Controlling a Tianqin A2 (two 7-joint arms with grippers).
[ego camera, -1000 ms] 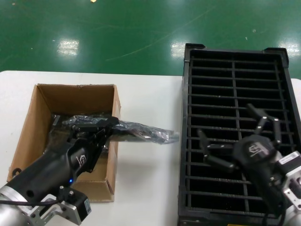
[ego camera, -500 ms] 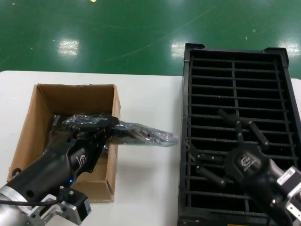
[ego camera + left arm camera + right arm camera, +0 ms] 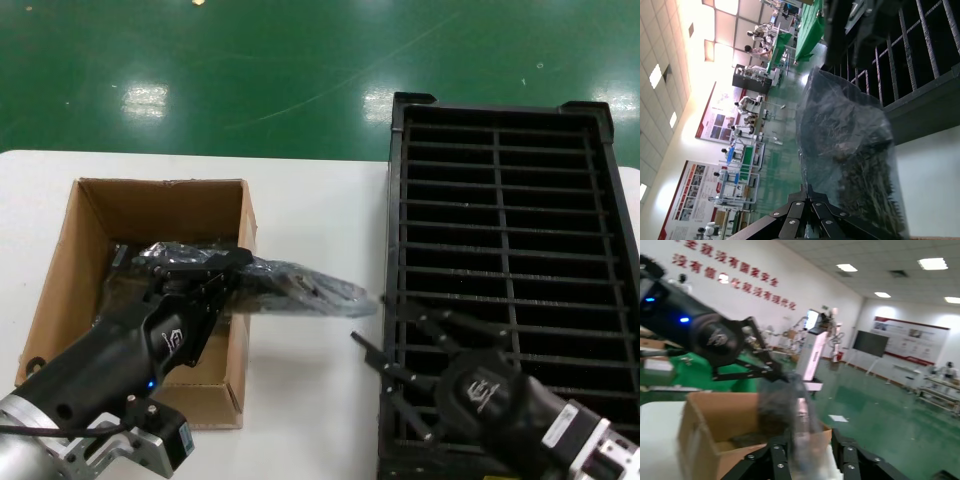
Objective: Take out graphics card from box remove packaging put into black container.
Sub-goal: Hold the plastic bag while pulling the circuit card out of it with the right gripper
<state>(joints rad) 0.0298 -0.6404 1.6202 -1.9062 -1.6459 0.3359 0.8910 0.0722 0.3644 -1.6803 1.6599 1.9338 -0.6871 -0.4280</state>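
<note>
Both arms are matte black with a white angular emblem on the wrist housing. The left gripper [image 3: 205, 268] has thin black linkage fingers, a small blue light, and a silver motor block behind; the right gripper [image 3: 395, 350] has long black fingers, with a silver joint behind.

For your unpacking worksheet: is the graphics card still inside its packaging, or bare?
Still bagged: the packaging covers it, held by the left gripper over the box edge.
</note>
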